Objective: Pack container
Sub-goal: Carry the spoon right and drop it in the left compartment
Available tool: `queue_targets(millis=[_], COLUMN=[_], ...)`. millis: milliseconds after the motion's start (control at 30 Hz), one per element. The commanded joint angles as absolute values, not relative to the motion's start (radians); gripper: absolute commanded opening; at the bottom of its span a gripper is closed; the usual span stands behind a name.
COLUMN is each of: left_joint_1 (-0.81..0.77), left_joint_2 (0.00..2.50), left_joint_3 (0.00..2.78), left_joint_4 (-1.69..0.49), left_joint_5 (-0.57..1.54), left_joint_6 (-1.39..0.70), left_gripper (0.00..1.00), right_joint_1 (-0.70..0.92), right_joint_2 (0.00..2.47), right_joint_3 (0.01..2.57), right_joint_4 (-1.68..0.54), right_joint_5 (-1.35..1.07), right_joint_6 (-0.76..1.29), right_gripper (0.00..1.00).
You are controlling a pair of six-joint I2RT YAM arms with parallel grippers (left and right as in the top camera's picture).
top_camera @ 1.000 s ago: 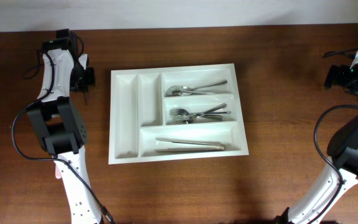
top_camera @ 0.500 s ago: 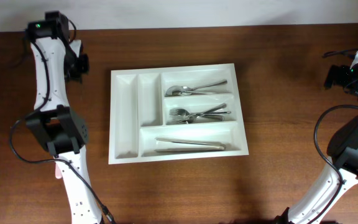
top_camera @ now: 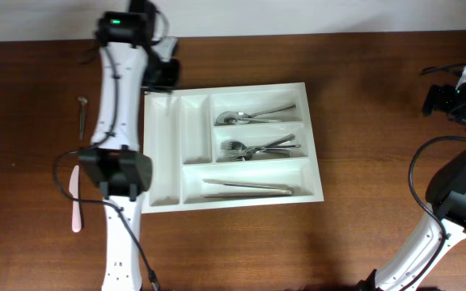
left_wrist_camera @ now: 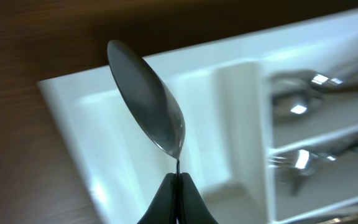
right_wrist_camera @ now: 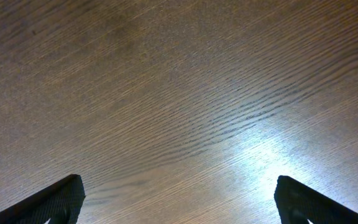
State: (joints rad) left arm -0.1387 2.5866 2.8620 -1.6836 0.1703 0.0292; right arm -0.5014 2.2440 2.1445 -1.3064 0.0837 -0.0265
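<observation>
**Left gripper pinching spoon over tray corner, right gripper wide over bare wood**

Container (top_camera: 241, 204): white cutlery tray, flat at the centre of the wooden table (top_camera: 379, 178), long sides running left-right in the overhead view. Two narrow compartments sit at its left end and three long ones are stacked to their right. The far long compartment holds spoons (top_camera: 249, 115), the middle one forks (top_camera: 257, 149), and the near one knives (top_camera: 245, 188).

Left gripper (top_camera: 167, 75) hangs above the tray's far-left corner. In the wrist view its fingers (left_wrist_camera: 166, 202) are pressed together on the thin neck of a metal spoon (left_wrist_camera: 146, 102). The spoon's bowl points up and away from the gripper (left_wrist_camera: 178, 182), over the outer narrow compartment of the container (left_wrist_camera: 73, 115). The spoon is off the tray floor.

Right gripper (top_camera: 439, 99) sits at the far right edge of the table, well apart from the tray. Its jaws are wide, with the fingertips (right_wrist_camera: 61, 196) at opposite lower corners of the wrist view. The gripper (right_wrist_camera: 179, 199) has only wood grain under it and nothing is held.

On the table left of the tray lie a small dark utensil (top_camera: 82, 113) and, nearer, a pale pink utensil (top_camera: 75, 202). Both are apart from the tray.
</observation>
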Motion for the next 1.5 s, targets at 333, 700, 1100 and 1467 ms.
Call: queue_targets(millis=[333,700,1100,1467], left_joint_1=[-0.287,-0.274,-0.232,-0.127], left_joint_2=[2.571,2.571,2.571,2.535], left_joint_3=[2.834,2.695,2.665,2.664], left_joint_4=[-1.688,-1.688,-1.688,-1.688], left_joint_5=[0.09,0.081,0.032,0.075], left_joint_6=[-0.224,-0.247,-0.246,-0.17], left_gripper=[0.03,0.02,0.03,0.05], right_joint_1=[-0.498,-0.498,-0.498,-0.498], right_joint_2=[2.232,2.232,2.232,2.232], right_joint_3=[2.141,2.141,2.141,2.141], right_joint_4=[-1.304,-1.304,-1.304,-1.304], right_joint_5=[0.082,0.082,0.082,0.082], right_joint_6=[-0.017,-0.017,-0.017,-0.017], right_gripper=[0.99,0.99,0.99,0.99])
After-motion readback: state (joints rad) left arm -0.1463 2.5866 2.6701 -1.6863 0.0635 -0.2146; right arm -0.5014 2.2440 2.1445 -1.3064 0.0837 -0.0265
